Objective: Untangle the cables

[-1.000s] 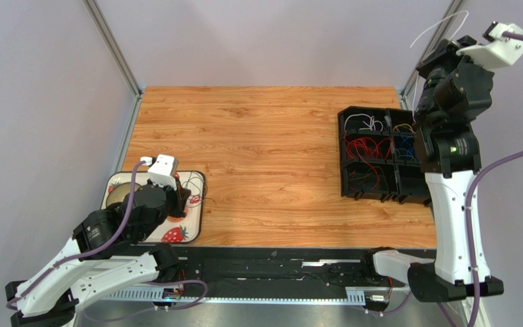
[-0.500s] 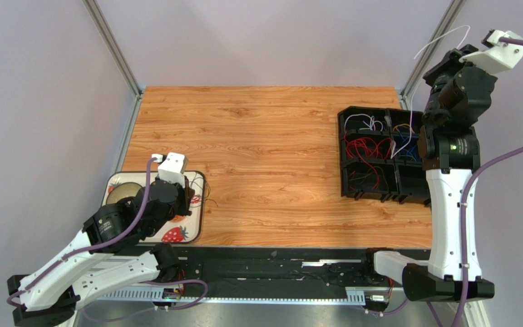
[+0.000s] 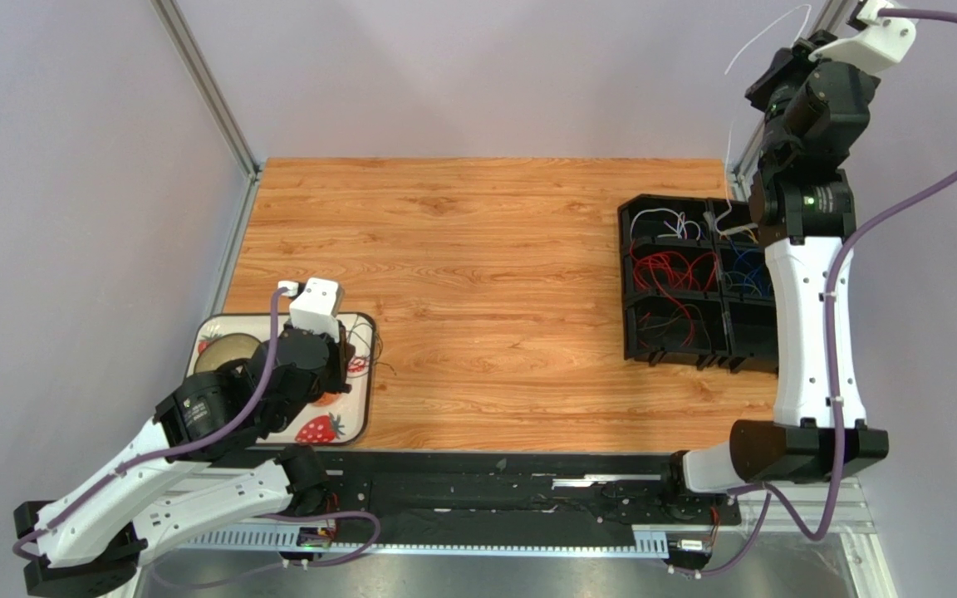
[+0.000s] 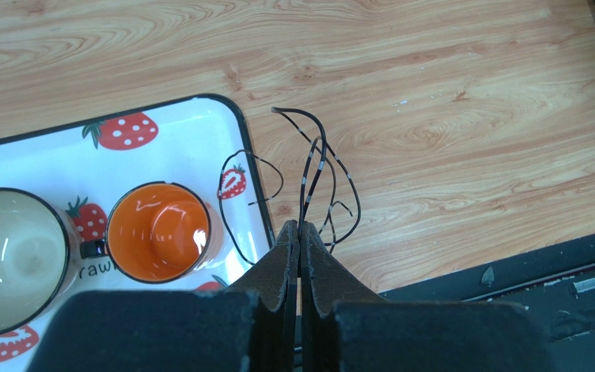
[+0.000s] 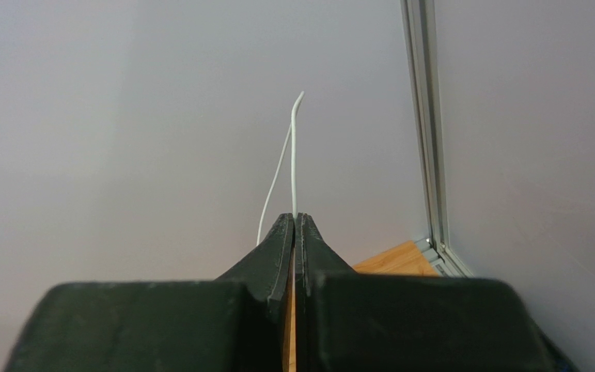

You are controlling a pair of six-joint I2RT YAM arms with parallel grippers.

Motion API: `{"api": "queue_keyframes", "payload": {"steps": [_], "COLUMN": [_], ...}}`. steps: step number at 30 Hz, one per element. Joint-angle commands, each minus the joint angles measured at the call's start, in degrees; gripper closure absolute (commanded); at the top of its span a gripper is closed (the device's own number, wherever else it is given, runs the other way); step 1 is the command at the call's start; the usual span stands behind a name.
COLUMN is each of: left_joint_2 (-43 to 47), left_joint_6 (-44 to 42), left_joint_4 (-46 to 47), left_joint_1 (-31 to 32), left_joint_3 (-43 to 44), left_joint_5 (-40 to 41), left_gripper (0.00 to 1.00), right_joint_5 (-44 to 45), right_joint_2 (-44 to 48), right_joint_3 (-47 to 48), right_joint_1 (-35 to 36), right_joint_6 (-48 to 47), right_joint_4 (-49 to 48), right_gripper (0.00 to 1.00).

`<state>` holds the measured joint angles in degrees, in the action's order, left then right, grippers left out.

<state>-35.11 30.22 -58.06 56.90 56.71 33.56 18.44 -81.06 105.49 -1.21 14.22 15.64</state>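
My left gripper is shut on a thin dark cable. The cable loops out over the wood just past the right rim of the strawberry tray. In the top view this gripper hangs over the tray's right edge. My right gripper is shut on a white cable and is raised high at the back right. The white strand trails down toward the black divided box. That box holds red cables, white cables and blue cables.
An orange cup and a cream cup stand on the strawberry tray. The black box sits at the table's right edge beside my right arm. Grey walls and a metal frame post close the back right corner.
My right arm has swung back and slightly down, carrying the white cable along. My left gripper shifted slightly right with the dark cable, then held still.
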Motion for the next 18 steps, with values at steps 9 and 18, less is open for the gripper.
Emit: {"api": "queue_keyframes", "payload": {"steps": [9, 18], "left_joint_2": [0.48, 0.57], "left_joint_6": [0.37, 0.46], "left_joint_4": [0.14, 0.06], "left_joint_1": [-0.13, -0.13], "left_joint_3": [0.33, 0.33], "left_joint_5": [0.98, 1.16], "left_gripper": [1.0, 1.0], "right_joint_5": [-2.7, -1.03], "right_joint_2": [-14.12, -17.38], "right_joint_3": [11.75, 10.7], "right_joint_1": [-0.28, -0.28], "right_joint_6": [1.6, 1.51], "right_joint_4": [-7.19, -8.78], "right_gripper": [1.0, 1.0]}}
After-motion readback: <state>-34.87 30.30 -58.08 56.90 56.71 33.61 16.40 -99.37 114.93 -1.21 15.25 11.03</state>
